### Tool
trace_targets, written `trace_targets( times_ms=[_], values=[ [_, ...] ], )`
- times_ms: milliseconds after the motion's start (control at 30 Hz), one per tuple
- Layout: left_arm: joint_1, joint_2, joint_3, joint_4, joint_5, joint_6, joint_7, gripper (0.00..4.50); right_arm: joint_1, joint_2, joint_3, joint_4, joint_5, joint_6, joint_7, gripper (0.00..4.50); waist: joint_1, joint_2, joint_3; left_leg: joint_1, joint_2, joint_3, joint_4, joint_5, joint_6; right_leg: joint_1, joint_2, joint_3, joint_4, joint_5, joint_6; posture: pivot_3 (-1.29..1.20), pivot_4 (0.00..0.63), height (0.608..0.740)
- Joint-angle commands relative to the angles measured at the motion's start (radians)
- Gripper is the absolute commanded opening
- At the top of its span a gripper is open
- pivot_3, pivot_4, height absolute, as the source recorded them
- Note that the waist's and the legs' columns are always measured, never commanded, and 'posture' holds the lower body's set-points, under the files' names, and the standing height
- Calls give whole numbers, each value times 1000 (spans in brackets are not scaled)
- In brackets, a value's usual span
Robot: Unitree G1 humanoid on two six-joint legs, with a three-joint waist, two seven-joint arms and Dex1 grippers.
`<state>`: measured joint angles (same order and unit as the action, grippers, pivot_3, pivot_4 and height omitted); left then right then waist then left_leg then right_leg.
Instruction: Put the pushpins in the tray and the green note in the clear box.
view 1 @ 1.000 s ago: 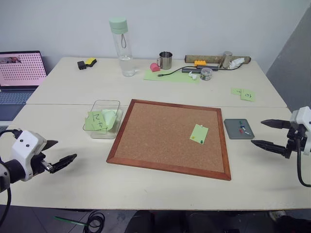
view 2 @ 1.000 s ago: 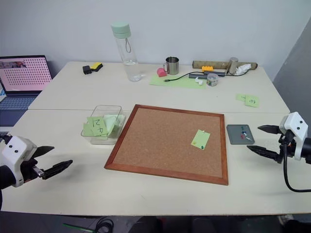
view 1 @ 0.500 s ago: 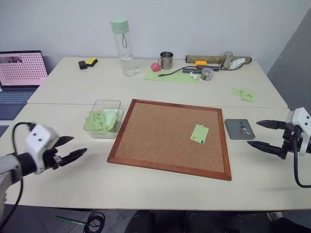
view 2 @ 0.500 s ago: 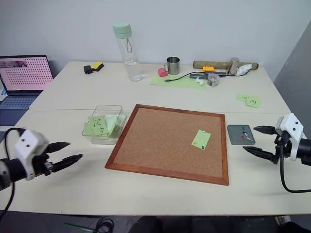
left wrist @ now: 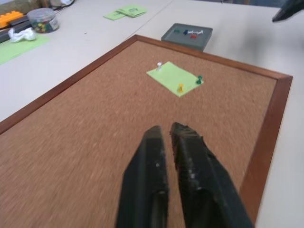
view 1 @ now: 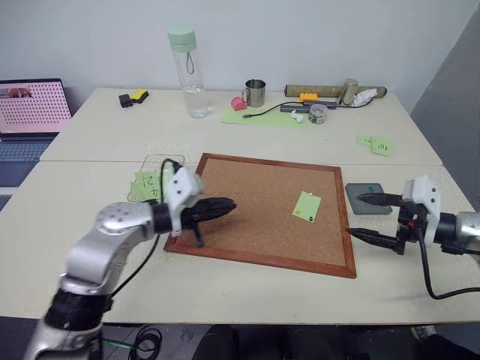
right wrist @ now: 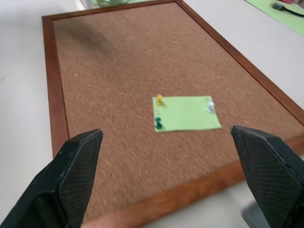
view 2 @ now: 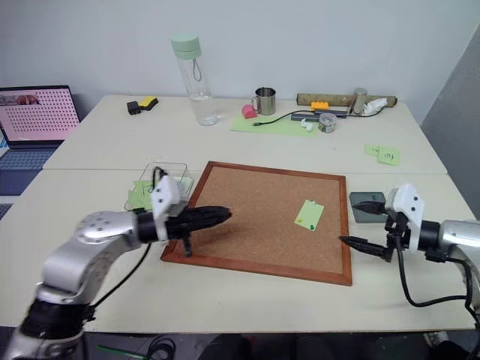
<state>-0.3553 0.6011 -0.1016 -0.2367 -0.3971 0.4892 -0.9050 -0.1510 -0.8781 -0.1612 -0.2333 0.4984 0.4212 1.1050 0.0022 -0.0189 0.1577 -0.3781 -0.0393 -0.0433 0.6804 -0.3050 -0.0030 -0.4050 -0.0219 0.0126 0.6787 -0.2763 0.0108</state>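
Left eye view: we find the green note (view 1: 307, 205) lying flat on the corkboard (view 1: 247, 195), toward the board's right side, fixed by three pushpins (left wrist: 180, 87). The left wrist view resolves them as one white, one yellow and one green head, set along the note's edges. The tray (view 1: 365, 196) sits on the desk (view 1: 97, 142) just beside the corkboard's right frame; in the left wrist view we see a few more pins lying in it, red and white among them. The clear box (view 2: 175, 169) stands just off the board's left frame, partly hidden behind the left arm, with green notes bearing black marks inside.

The left claw (view 1: 229, 203) is clenched, its two black fingers (left wrist: 152, 175) pressed together with nothing between them. It hovers over the left part of the corkboard, pointing across the board toward the note, well apart from it.

The right claw (view 1: 361, 217) is released, jaws spread wide and empty. It sits at the board's right frame, with one finger over the tray and the other over the desk near the board's lower right corner, pointing toward the note.

Farther back on the desk we note a water bottle (view 1: 187, 72) with a pale green cap, a metal mug (view 1: 256, 93), and a laptop (view 1: 31, 112) at the far left.
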Motion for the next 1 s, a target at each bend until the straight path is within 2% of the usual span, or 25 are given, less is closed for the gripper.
trace_targets(
  times_ms=[33, 200, 367, 667, 800, 1000],
  values=[
    [-40, -82, -57, 102, 62, -69, 38, 10, -101, 35, 51, 23, -24, -5, -27, 4500, -2, 0, 0, 0, 0, 0, 0, 0, 0, 0, 0, 0, 0, 0, 0, 0, 150, 740],
    [-67, -192, -108, 300, 157, -187, 89, 10, -247, 115, 164, 174, -114, -23, -59, 4500, -2, 0, 0, 0, 0, 0, 0, 0, 0, 0, 0, 0, 0, 0, 0, 0, 150, 740],
    [-50, -229, -149, 444, 234, -268, 98, 10, -372, 190, 246, 407, -232, -109, -87, 4500, -2, 0, 0, -1, 0, 0, 1, 1, -1, -1, 0, 0, -1, 0, 0, 0, 150, 740],
    [-23, -252, -141, 464, 269, -295, 129, 10, -483, 291, 257, 719, -337, -278, -139, 4500, 3, 1, -2, 2, -1, 0, 1, 1, -1, 1, 0, 0, 1, 0, 0, 0, 150, 740],
    [-17, -256, -138, 457, 272, -291, 129, 0, -506, 320, 244, 796, -342, -332, -143, 3820, 1, 1, -2, 2, -1, 0, 1, 1, -1, 1, 0, 1, 2, 0, 0, 0, 150, 740],
    [-11, -258, -136, 448, 273, -287, 128, 0, -509, 338, 238, 839, -348, -370, -138, 2381, 0, 2, -2, 2, -1, 0, 1, 1, -1, 1, 0, 1, 2, 0, 0, 0, 150, 740]
  ],
)
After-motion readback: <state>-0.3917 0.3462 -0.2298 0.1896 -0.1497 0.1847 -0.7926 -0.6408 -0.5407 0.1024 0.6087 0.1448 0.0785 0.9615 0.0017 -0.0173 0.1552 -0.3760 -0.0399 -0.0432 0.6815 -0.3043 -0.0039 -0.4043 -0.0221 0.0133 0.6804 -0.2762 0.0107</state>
